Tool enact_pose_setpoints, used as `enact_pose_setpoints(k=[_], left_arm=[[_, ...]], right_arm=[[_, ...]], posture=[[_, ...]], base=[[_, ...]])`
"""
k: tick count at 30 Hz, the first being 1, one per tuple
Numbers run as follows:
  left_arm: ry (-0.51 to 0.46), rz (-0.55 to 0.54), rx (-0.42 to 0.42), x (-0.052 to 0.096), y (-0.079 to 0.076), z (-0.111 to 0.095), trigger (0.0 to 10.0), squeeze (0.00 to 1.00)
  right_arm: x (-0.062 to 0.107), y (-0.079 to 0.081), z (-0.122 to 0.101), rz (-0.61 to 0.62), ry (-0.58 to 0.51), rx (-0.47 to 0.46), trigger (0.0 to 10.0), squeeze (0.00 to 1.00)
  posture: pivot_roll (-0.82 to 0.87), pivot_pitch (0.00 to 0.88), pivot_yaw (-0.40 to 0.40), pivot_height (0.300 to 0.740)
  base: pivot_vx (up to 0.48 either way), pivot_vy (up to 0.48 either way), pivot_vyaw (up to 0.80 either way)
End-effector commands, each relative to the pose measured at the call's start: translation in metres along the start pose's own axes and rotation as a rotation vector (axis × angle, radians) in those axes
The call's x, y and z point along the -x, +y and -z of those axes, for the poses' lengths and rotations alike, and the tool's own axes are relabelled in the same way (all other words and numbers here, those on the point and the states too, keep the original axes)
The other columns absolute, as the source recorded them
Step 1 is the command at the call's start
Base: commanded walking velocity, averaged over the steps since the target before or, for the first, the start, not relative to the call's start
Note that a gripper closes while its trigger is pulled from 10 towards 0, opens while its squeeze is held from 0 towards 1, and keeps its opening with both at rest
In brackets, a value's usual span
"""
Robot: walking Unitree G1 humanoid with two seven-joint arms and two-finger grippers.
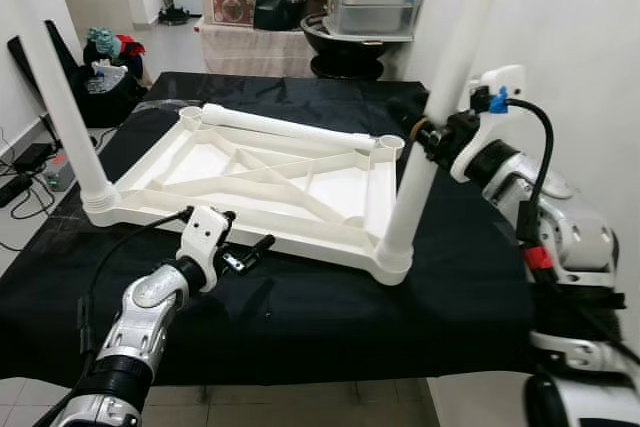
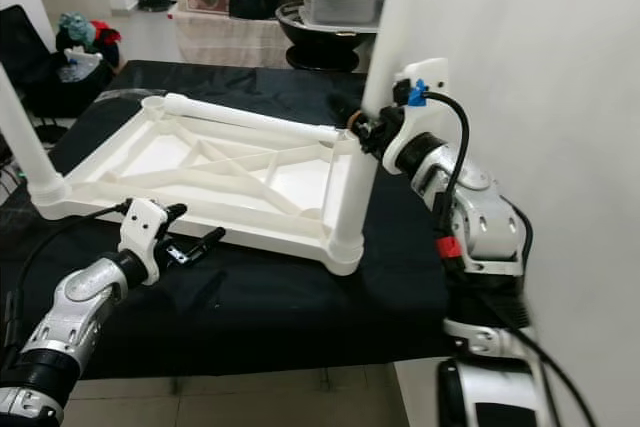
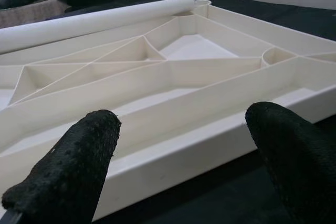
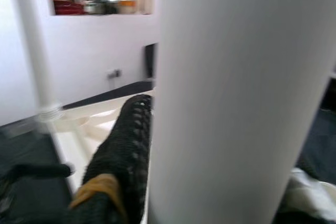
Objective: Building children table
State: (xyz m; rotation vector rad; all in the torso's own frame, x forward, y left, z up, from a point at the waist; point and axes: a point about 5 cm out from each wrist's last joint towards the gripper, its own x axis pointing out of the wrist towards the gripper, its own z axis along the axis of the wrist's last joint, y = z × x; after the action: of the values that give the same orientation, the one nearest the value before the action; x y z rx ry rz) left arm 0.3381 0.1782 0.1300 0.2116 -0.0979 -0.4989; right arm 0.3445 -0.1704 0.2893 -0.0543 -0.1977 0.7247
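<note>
**Ana:** Tabletop (image 1: pixel 260 182) lies upside down on the black worktop (image 1: pixel 300 297) in the left eye view, ribs facing up, so its corner sockets can take legs. One leg (image 1: pixel 60 97) stands at the near left corner, a spare leg (image 1: pixel 285 127) lies along the far edge.

**Ben:** And the right claw (image 1: pixel 425 137)?

**Ana:** Closed around the upright leg (image 1: pixel 430 137) at the near right corner, likely to steady it in its socket.

**Ben:** The right eye view?

**Ana:** The left claw (image 2: pixel 190 244) hovers just before the near edge.

**Ben:** Left wrist view?

**Ana:** Its two fingers (image 3: pixel 68 177) are spread apart, holding nothing, with the tabletop's rim just beyond them.

**Ben:** Right wrist view?

**Ana:** One finger (image 4: pixel 121 150) presses the white leg, which stands right against the lens.
</note>
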Motion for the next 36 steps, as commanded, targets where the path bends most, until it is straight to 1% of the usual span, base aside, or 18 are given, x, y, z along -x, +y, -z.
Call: enact_pose_setpoints(k=[1, 6, 7, 9, 10, 13, 17, 18, 19, 20, 23, 24, 27, 29, 30, 31, 32, 36], left_arm=[[0.017, 0.01, -0.002, 0.001, -0.001, 0.004, 10.0, 0.0], [0.019, 0.011, -0.003, 0.002, -0.001, 0.005, 10.0, 0.0], [0.02, 0.013, -0.004, 0.002, -0.002, 0.005, 10.0, 0.0], [0.02, 0.015, -0.008, 0.001, -0.002, 0.005, 10.0, 0.0], [0.02, 0.015, -0.009, 0.001, -0.003, 0.005, 10.0, 0.0], [0.013, 0.005, -0.007, 0.0, -0.003, 0.004, 10.0, 0.0], [0.014, 0.006, -0.007, 0.0, -0.003, 0.004, 10.0, 0.0], [0.014, 0.006, -0.006, 0.0, -0.003, 0.004, 10.0, 0.0], [0.02, 0.009, -0.005, 0.001, -0.003, 0.006, 10.0, 0.0], [0.02, 0.009, -0.005, 0.001, -0.003, 0.006, 10.0, 0.0], [0.022, 0.015, -0.004, 0.0, -0.004, 0.006, 10.0, 0.0], [0.017, 0.017, -0.004, -0.003, -0.005, 0.004, 10.0, 0.0], [0.011, 0.018, -0.003, -0.005, -0.005, 0.002, 10.0, 0.0], [0.009, 0.018, -0.003, -0.005, -0.005, 0.002, 10.0, 0.0], [0.009, 0.019, -0.002, -0.004, -0.004, 0.002, 10.0, 0.0], [0.009, 0.019, -0.002, -0.004, -0.004, 0.002, 10.0, 0.0], [0.011, 0.02, -0.001, -0.002, -0.003, 0.003, 10.0, 0.0], [0.011, 0.02, -0.001, -0.002, -0.003, 0.003, 10.0, 0.0]], right_arm=[[-0.006, 0.009, 0.011, -0.107, 0.037, -0.047, 0.0, 0.0], [-0.006, 0.005, 0.018, -0.078, 0.055, -0.08, 0.0, 0.0], [-0.007, -0.002, 0.024, 0.034, 0.076, -0.066, 0.0, 0.0], [-0.002, -0.029, 0.035, 0.407, 0.127, -0.058, 0.0, 0.0], [0.0, -0.035, 0.037, 0.496, 0.141, -0.056, 0.0, 0.0], [0.035, -0.053, 0.049, 0.889, 0.103, -0.151, 0.0, 0.0], [0.035, -0.041, 0.055, 0.874, 0.128, -0.175, 0.0, 0.0], [0.034, -0.034, 0.057, 0.852, 0.139, -0.183, 3.6, 0.0], [0.019, -0.005, 0.062, 0.695, 0.185, -0.183, 10.0, 0.0], [0.019, -0.005, 0.062, 0.695, 0.185, -0.183, 10.0, 0.0], [0.003, 0.018, 0.055, 0.531, 0.111, -0.193, 10.0, 0.0], [-0.005, 0.022, 0.042, 0.404, 0.014, -0.238, 10.0, 1.0], [-0.007, 0.02, 0.032, 0.333, -0.04, -0.275, 10.0, 1.0], [-0.009, 0.021, 0.026, 0.249, -0.011, -0.249, 10.0, 1.0], [-0.009, 0.019, 0.02, 0.199, -0.011, -0.221, 10.0, 0.0], [-0.009, 0.019, 0.02, 0.199, -0.011, -0.221, 10.0, 0.0], [-0.005, 0.014, 0.012, 0.074, -0.018, -0.142, 10.0, 0.0], [-0.003, 0.015, 0.011, 0.043, -0.014, -0.124, 10.0, 0.0]], posture=[[0.08, 0.0, -0.076, 0.74], [0.07, 0.0, -0.071, 0.74], [0.07, 0.0, -0.069, 0.74], [0.06, 0.0, -0.068, 0.74], [0.06, 0.0, -0.068, 0.74], [0.06, 0.0, -0.066, 0.74], [0.06, 0.0, -0.062, 0.74], [0.06, 0.0, -0.062, 0.74], [0.05, 0.0, -0.053, 0.74], [0.05, 0.0, -0.053, 0.74], [0.04, 0.0, -0.049, 0.74], [0.05, 0.0, -0.053, 0.74], [0.05, 0.0, -0.056, 0.74], [0.05, 0.0, -0.06, 0.74], [0.06, 0.0, -0.062, 0.74], [0.06, 0.0, -0.062, 0.74], [0.06, 0.0, -0.063, 0.74], [0.06, 0.0, -0.063, 0.74]], base=[[0.0, 0.0, 0.0], [0.0, 0.0, 0.0], [0.0, 0.0, 0.0], [0.0, 0.0, 0.0], [0.0, 0.0, 0.0], [0.0, 0.0, 0.0], [0.0, 0.0, 0.0], [0.0, 0.0, 0.0], [0.0, 0.0, 0.0], [0.0, 0.0, 0.0], [0.0, 0.0, 0.0], [0.0, 0.0, 0.0], [0.0, 0.0, 0.0], [0.0, 0.0, 0.0], [0.0, 0.0, 0.0], [0.0, 0.0, 0.0], [0.0, 0.0, 0.0], [0.0, 0.0, 0.0]])
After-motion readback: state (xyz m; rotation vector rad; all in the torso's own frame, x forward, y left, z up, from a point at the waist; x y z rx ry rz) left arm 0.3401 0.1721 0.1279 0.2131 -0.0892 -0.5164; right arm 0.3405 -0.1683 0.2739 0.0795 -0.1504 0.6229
